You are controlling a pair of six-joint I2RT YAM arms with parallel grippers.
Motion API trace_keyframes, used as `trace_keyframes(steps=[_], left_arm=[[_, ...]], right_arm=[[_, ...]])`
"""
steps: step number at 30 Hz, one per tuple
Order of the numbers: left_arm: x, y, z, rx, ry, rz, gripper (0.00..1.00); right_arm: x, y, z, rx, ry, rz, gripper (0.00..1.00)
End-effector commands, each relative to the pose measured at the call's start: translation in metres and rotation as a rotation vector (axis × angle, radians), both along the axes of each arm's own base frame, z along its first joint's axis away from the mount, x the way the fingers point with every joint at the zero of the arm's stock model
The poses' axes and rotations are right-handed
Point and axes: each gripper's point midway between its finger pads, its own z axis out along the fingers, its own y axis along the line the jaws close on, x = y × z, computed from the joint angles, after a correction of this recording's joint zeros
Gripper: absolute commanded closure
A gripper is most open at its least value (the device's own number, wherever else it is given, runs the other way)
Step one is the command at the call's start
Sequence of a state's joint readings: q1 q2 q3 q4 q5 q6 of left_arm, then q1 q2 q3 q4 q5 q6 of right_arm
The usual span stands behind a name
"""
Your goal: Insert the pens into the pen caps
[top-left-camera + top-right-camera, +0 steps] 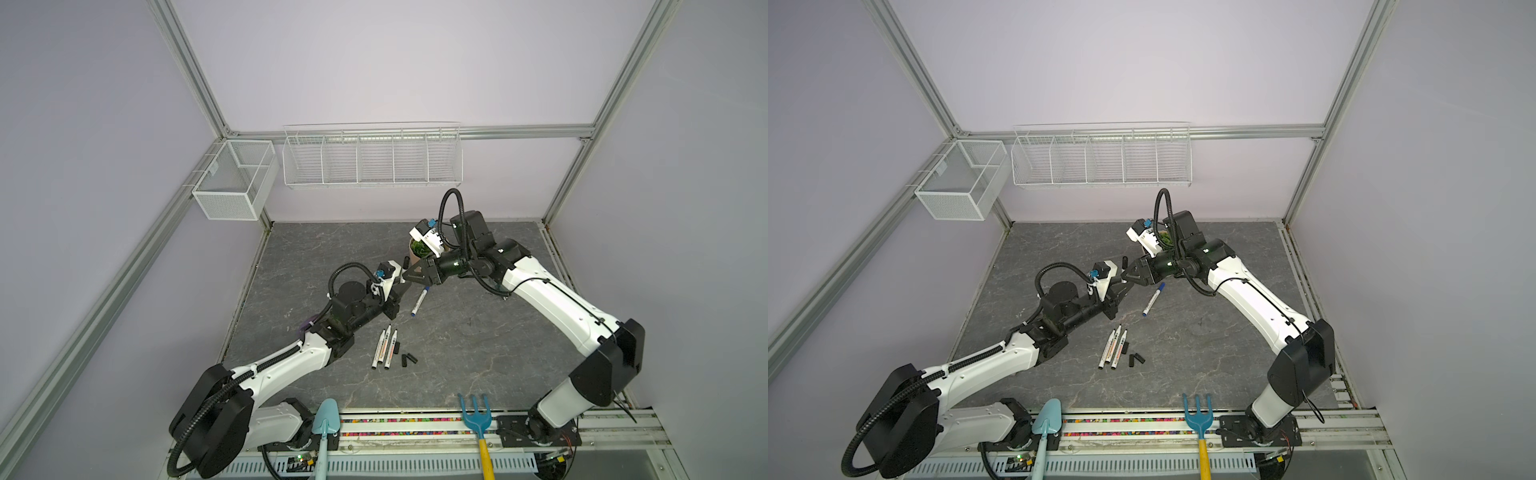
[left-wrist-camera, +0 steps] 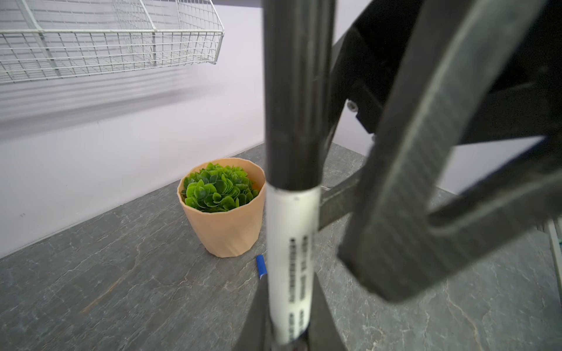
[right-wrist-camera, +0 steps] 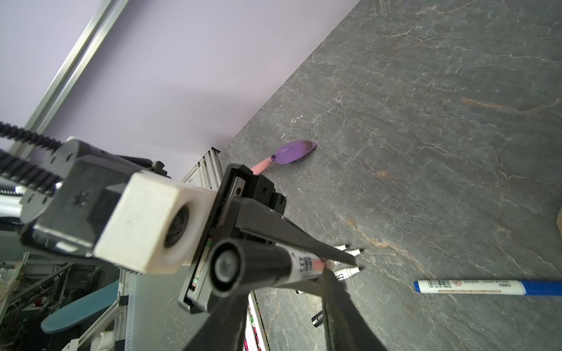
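Capped pen (image 2: 292, 243) is clamped at the barrel by the left gripper (image 3: 339, 266); the right gripper (image 3: 287, 282) is noted with fingers (image 2: 425, 188) parted astride its black cap (image 2: 295, 91)

You are looking at a grey stone table (image 1: 478, 353). In both top views a potted plant (image 1: 417, 249) is standing just above the middle of the frame. A wire basket (image 1: 372, 156) and a mesh basket (image 1: 232, 183) are hanging higher, toward the upper left. A light blue trowel (image 1: 325, 419) and a blue rake (image 1: 475, 415) are sitting at the lower edge. A purple scoop (image 3: 293, 152) is lying near the table's left border.
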State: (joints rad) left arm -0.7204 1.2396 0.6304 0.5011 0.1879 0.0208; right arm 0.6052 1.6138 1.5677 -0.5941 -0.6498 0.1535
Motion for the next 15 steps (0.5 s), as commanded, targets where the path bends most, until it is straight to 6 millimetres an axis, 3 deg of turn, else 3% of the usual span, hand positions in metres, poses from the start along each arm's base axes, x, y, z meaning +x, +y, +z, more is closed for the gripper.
trace_keyframes(steps=[1,7,15], left_arm=[[0.0,-0.004,0.008,-0.038,-0.017,-0.009,1.0],[0.001,-0.007,0.001,-0.029,0.001,-0.016,1.0],[0.002,-0.011,-0.002,-0.04,0.02,-0.025,1.0]], right_arm=[[0.011,-0.005,0.021,0.043,-0.07,-0.06,0.56],[0.022,-0.005,0.042,0.105,-0.111,-0.09,0.56],[0.025,0.001,0.044,0.138,-0.1,-0.084,0.59]])
